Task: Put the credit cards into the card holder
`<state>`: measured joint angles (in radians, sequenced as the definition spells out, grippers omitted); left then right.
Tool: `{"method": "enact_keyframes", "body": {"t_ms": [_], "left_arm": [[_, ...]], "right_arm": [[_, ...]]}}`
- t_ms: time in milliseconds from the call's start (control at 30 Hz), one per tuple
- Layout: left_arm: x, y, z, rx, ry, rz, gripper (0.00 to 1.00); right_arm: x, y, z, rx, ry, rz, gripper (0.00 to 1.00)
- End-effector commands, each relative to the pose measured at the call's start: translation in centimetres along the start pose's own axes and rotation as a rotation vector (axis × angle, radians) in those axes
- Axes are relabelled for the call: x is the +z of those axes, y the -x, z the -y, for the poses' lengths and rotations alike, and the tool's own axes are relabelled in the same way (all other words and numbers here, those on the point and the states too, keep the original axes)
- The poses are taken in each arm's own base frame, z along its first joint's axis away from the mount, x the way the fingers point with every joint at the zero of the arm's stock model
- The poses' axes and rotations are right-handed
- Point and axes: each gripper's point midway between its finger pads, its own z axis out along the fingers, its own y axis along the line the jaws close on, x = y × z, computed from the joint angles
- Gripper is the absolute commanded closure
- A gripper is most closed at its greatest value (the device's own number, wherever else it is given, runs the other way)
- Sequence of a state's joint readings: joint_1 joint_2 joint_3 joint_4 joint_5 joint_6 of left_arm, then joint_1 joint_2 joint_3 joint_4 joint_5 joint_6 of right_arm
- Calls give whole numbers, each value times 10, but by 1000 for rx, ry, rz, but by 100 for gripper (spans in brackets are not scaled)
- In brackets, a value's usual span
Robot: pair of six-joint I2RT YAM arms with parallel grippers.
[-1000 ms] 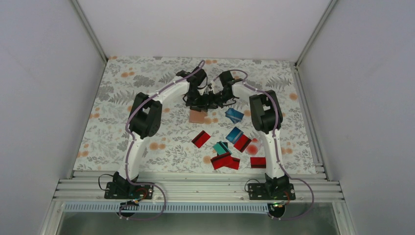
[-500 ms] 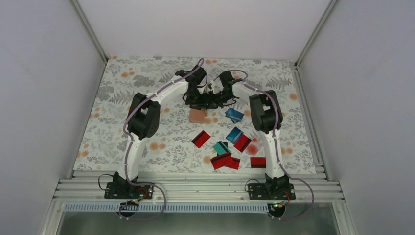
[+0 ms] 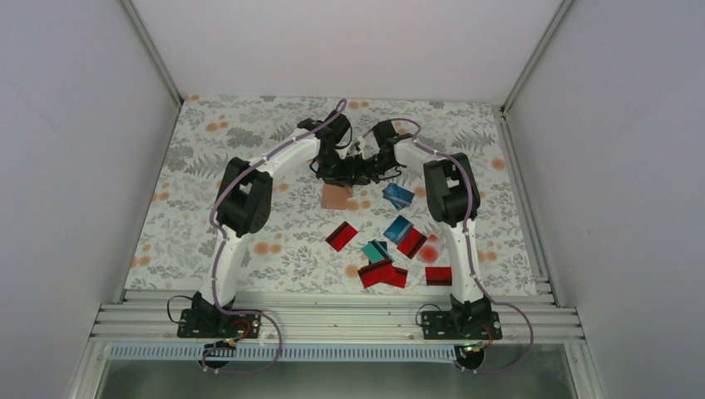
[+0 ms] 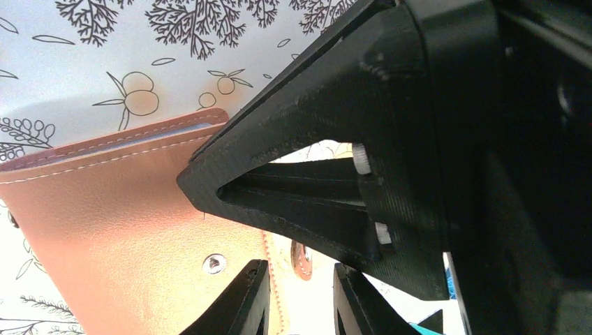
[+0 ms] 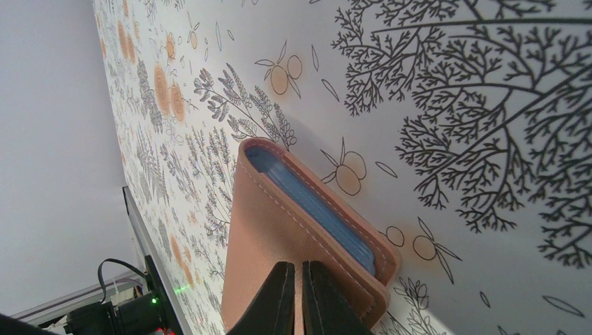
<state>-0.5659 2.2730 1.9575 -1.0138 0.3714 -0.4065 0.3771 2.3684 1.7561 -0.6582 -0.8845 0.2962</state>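
Where right pincer tips meet, card holder directly beyond

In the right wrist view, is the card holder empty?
No, the edge of a blue card shows inside the open mouth of the tan card holder.

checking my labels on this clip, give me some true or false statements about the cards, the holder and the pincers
1. The card holder already has a blue card inside: true.
2. Every loose card is red: false; a loose blue card and a teal card lie among the red cards.
3. The right pincer is wide open: false; it is shut.
4. The left pincer is at the card holder: true.
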Motion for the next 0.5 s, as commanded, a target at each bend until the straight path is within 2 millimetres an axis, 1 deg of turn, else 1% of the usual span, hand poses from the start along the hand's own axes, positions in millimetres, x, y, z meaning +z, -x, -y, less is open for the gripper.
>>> {"method": "enact_keyframes", "body": {"t_ms": [0, 233, 467], "left_arm": [[11, 23, 12, 31, -58, 74, 76], [16, 22, 13, 33, -67, 62, 77], [17, 24, 13, 31, -64, 60, 85]], "right_arm": [[21, -26, 33, 86, -86, -85, 96], [21, -27, 33, 86, -87, -87, 96], [21, -27, 33, 83, -87, -87, 96]]}}
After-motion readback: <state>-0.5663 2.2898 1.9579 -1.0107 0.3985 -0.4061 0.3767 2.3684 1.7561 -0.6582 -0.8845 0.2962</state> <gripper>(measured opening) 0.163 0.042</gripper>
